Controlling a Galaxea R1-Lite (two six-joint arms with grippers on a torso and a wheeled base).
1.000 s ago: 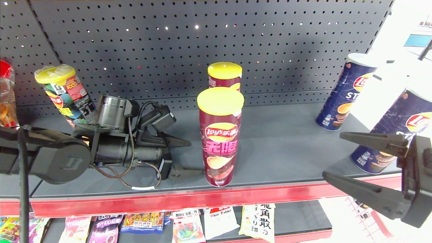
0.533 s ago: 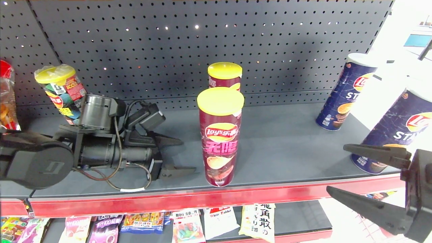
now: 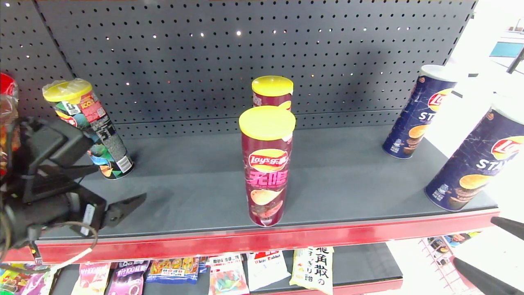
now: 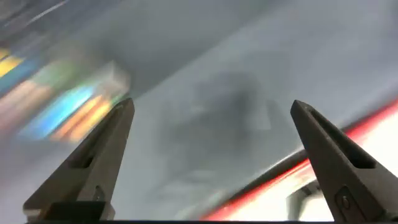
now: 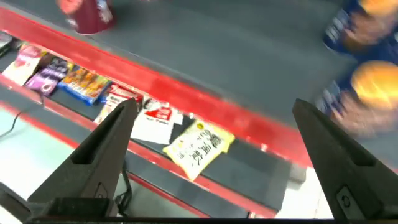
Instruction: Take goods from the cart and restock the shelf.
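Where the head view looks down, a grey shelf (image 3: 339, 180) with a red front edge backs onto pegboard (image 3: 196, 61). A maroon can (image 3: 267, 164) stands at centre and blue cans (image 3: 413, 110) at right. At lower left the left claw (image 3: 121, 182) gapes wide, empty; at lower right, the right claw (image 3: 473, 239) likewise. Left wrist view: the claw is spread above the shelf. Right wrist view: the claw is spread above snack packets (image 5: 199, 146) under the shelf.

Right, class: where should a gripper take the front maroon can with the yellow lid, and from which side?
Around the mid-body of the front maroon can, coming from the open front of the shelf, jaws either side. It stands upright, a tall cylinder with free space left and right; a second can close behind probably blocks the rear.
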